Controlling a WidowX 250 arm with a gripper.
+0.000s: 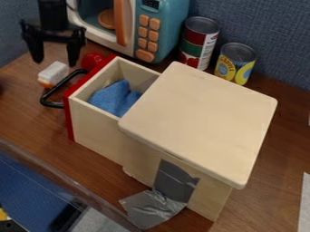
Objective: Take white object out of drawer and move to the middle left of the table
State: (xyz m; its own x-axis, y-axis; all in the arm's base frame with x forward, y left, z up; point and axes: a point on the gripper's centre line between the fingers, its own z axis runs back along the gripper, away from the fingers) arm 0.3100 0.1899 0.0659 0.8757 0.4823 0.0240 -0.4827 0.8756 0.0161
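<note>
1. The pincer [55, 62] hung at the upper left of the camera view, its 2 fingers spread wide, with the white object [53, 72] just below them in the view.
2. The white object, orange along its lower edge, lay on the worktop [30, 115], outside the drawer [94, 129] and near its black handle [44, 99].
3. The drawer stood pulled out of the wooden cabinet [203, 122], its red front facing left and a blue cloth [115, 99] inside.
4. Near the front's upper end sat 1 red object [92, 60].
5. Behind the drawer stood a teal and white toy microwave [176, 27] with orange buttons. To its right, 2 cans, a red and green can [196, 43] and a yellow and blue can [233, 65], stood upright beside each other.
6. Grey tape [172, 181] ran from the cabinet's side down onto the worktop.
</note>
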